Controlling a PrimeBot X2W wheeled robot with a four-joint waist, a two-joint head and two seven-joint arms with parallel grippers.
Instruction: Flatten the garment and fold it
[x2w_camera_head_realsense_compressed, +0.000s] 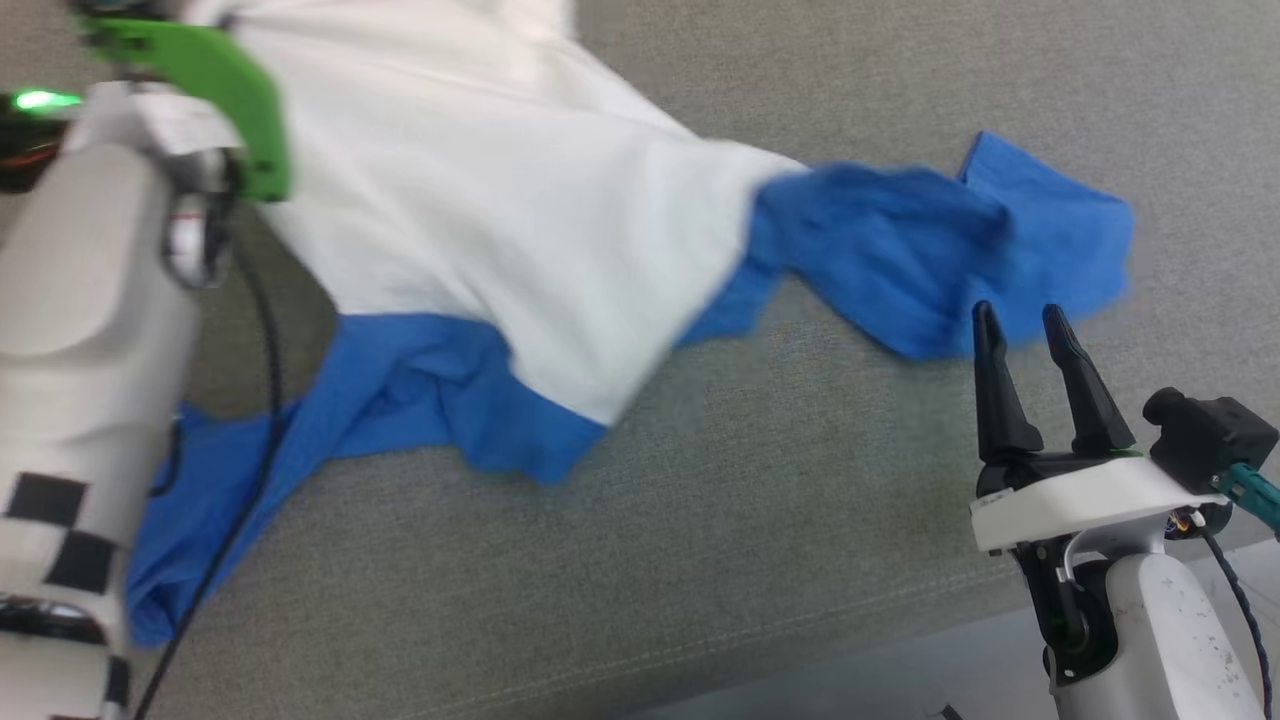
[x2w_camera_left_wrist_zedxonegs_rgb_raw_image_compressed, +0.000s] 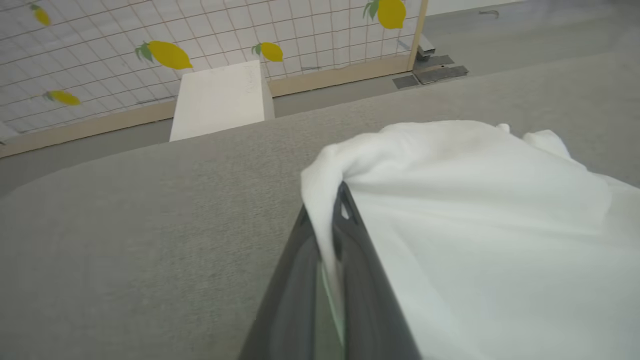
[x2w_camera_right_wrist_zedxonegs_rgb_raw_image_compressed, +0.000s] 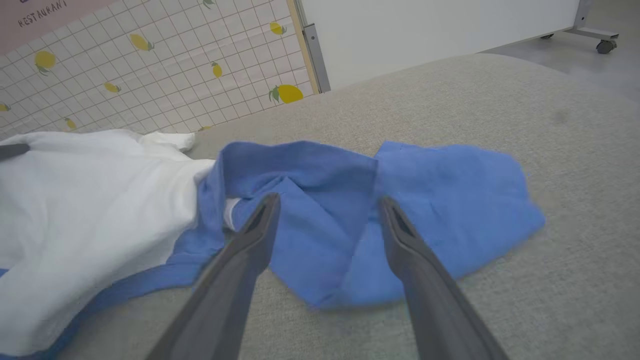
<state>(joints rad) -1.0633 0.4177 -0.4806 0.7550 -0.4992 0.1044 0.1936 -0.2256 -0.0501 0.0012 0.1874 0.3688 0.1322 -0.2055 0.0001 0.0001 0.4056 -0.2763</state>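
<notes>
Grey fabric covers the tabletop (x2w_camera_head_realsense_compressed: 800, 520) I'm working over, with a white tiled panel printed with yellow lemons (x2w_camera_left_wrist_zedxonegs_rgb_raw_image_compressed: 100, 30) beyond it. My left pincer (x2w_camera_left_wrist_zedxonegs_rgb_raw_image_compressed: 336, 220) is pressed together on a ridge of white cloth, pinching an edge of the soft white T-shirt with bright blue raglan sleeves (x2w_camera_head_realsense_compressed: 500, 200). My right pincer (x2w_camera_head_realsense_compressed: 1020, 318) is spread and holds nothing, its tips at the near edge of the crumpled blue sleeve (x2w_camera_head_realsense_compressed: 900, 240). The shirt lies bunched across the tabletop, with more blue cloth (x2w_camera_head_realsense_compressed: 400, 390) doubled under the white body beside my left forearm.

I judge flattening is the step in hand. To do it well I'd close the right pincer on one layer at the sleeve's edge, then draw both arms apart low and evenly until the folds drop out, without dragging the shirt.
</notes>
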